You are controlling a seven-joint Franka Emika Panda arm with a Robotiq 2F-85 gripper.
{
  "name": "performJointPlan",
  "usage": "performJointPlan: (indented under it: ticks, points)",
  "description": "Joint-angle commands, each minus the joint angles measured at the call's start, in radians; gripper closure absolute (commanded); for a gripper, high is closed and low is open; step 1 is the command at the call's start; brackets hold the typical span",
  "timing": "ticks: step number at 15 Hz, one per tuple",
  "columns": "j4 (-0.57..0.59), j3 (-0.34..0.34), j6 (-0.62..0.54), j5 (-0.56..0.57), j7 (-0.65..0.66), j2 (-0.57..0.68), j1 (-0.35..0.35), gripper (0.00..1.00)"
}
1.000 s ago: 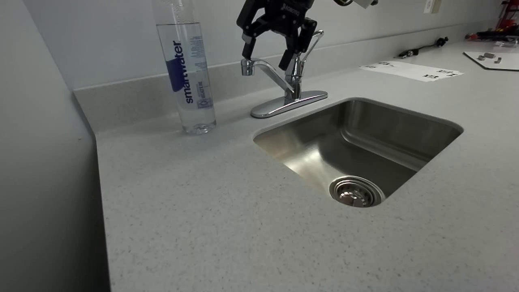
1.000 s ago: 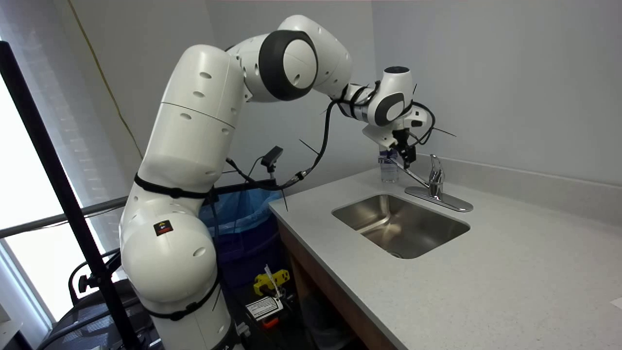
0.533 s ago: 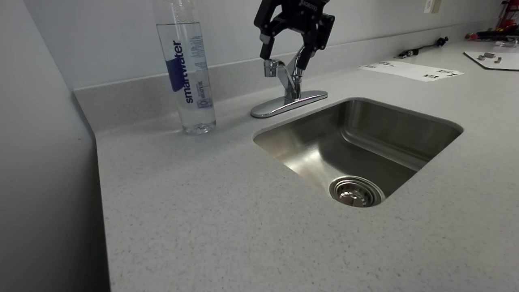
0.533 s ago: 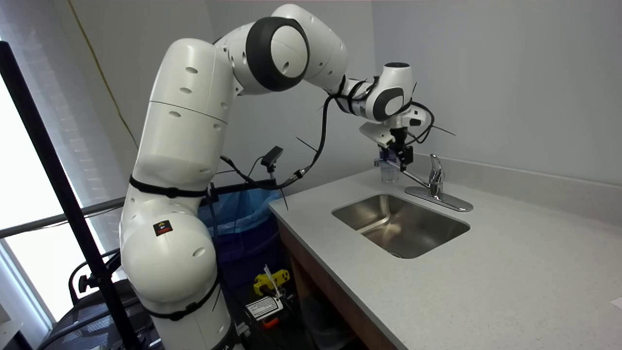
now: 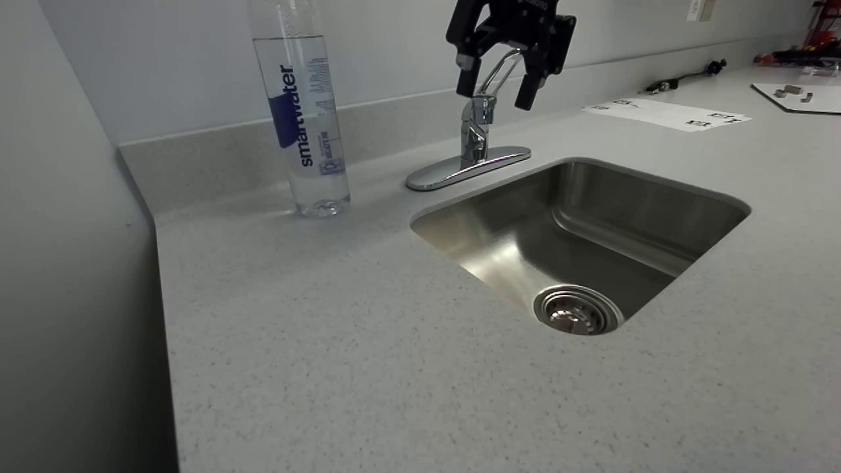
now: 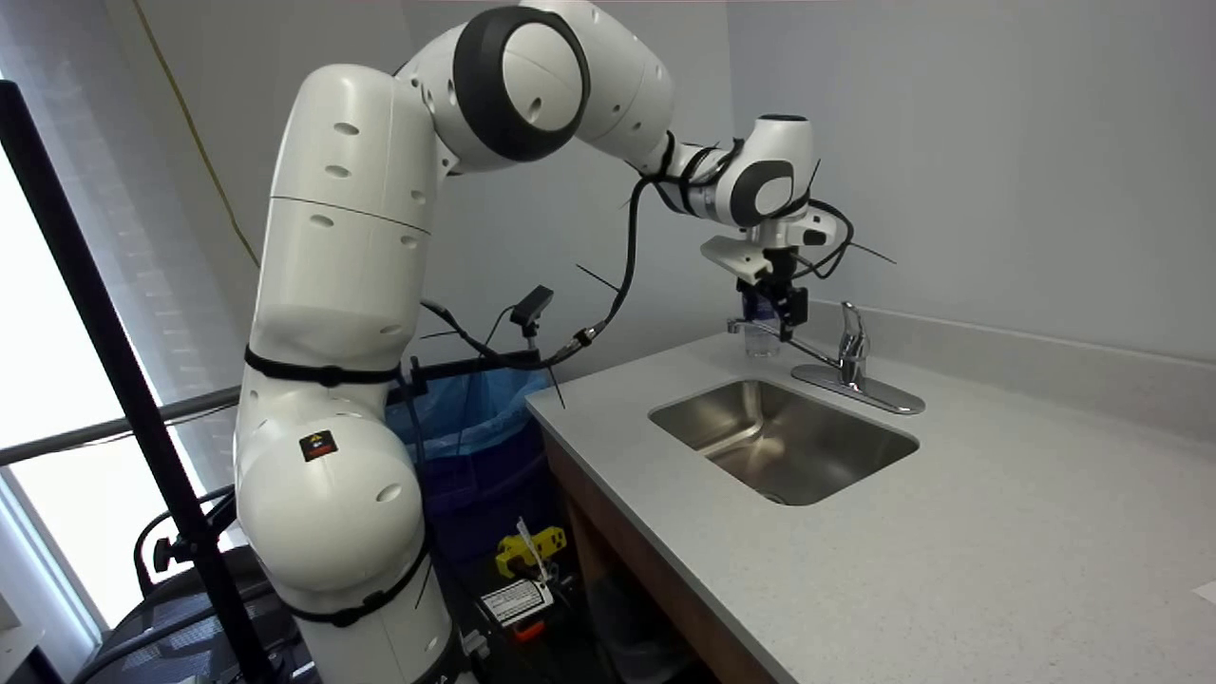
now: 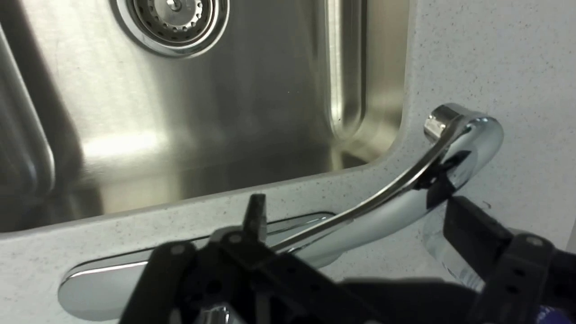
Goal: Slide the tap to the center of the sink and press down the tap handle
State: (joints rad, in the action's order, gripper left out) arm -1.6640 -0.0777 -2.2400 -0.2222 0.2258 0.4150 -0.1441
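The chrome tap (image 5: 474,141) stands on its oval base plate behind the steel sink (image 5: 647,203). In an exterior view its spout (image 6: 807,350) points out beside the sink (image 6: 807,461). In the wrist view the spout (image 7: 382,220) tip lies over the counter, just past the sink (image 7: 261,103) edge. My gripper (image 7: 355,202) is open, with its fingers on either side of the spout. One fingertip touches or nearly touches the spout's outer side. The gripper also shows in both exterior views (image 5: 496,97) (image 6: 787,328). The tap handle (image 6: 851,323) stands raised; the gripper mostly hides it in the wrist view.
A clear water bottle (image 5: 302,125) stands on the counter near the tap; part shows in the wrist view (image 7: 454,261). A wall runs behind the tap. Papers (image 5: 663,115) and a black cable (image 5: 683,79) lie farther along the counter. A round drain (image 5: 578,312) is in the sink.
The gripper and the spout's tip have moved together to the right in an exterior view, so the spout has turned toward the sink. The base plate and bottle have not moved.
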Motion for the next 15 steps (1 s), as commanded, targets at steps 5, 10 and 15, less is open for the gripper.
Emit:
performJointPlan:
  ticks: [5,10,15]
  points:
    - [-0.091,0.052,0.041,0.059,0.042,-0.058,0.023,0.00]
    - [-0.100,0.070,0.021,0.078,0.035,-0.052,0.047,0.00]
    - [-0.066,0.053,-0.006,0.064,0.028,-0.053,0.048,0.00]
